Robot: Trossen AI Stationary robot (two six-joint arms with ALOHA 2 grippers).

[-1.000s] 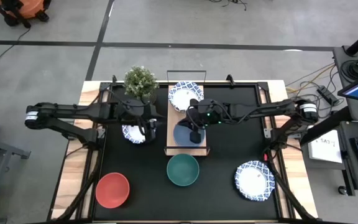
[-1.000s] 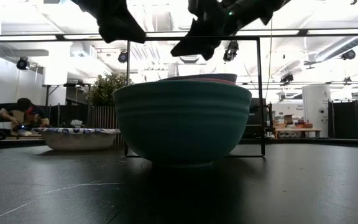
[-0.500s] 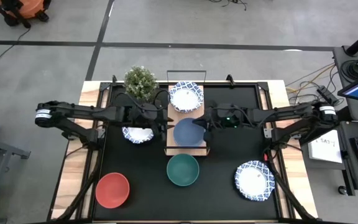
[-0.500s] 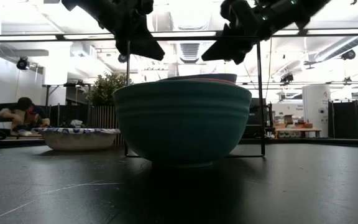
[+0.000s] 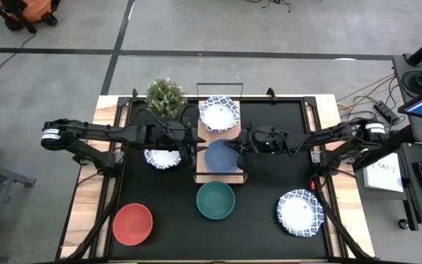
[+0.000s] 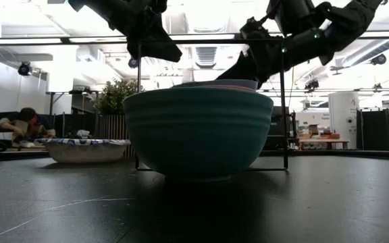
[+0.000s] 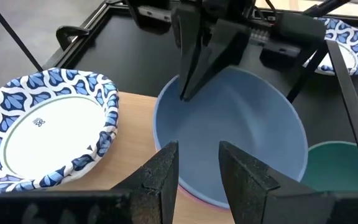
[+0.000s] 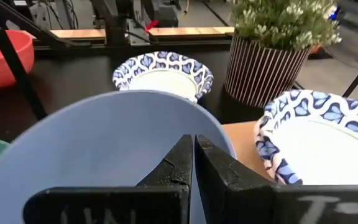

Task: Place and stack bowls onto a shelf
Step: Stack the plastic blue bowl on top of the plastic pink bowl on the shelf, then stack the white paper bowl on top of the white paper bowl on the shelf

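Note:
The shelf (image 5: pixel 203 136) stands mid-table. On its far end rests a white bowl with a blue-patterned rim (image 5: pixel 219 114). On its near end a blue bowl (image 5: pixel 220 157) sits nested in a pink one, whose rim (image 7: pixel 188 198) peeks out below. My left gripper (image 7: pixel 197 149) hovers open at the blue bowl's left rim, nothing between its fingers. My right gripper (image 5: pixel 232 147) is shut, slanting down from the right, its tips (image 7: pixel 184 94) at the bowl's inner wall. A green bowl (image 5: pixel 215 200), a red bowl (image 5: pixel 132 224) and two patterned bowls (image 5: pixel 300 213) (image 5: pixel 161 158) rest on the black mat. My right gripper has its shut fingertips (image 8: pixel 193 142) low over the blue bowl's hollow, just inside its right rim (image 6: pixel 247 83); whether they touch the bowl I cannot tell. My left gripper touches nothing.
A potted plant (image 5: pixel 165 95) stands at the far left beside the shelf. The shelf's thin black wire frame (image 6: pixel 281 101) rises around the bowls, its top bar between the two arms. Wooden table edges (image 5: pixel 86 198) flank the mat.
My right gripper has drawn back from over the blue bowl toward the table's right, then sunk, tipping from steeply downward toward level; it stayed shut. My left gripper has come right and a little down, up to the shelf's left edge, and then held still. The bowls have not moved.

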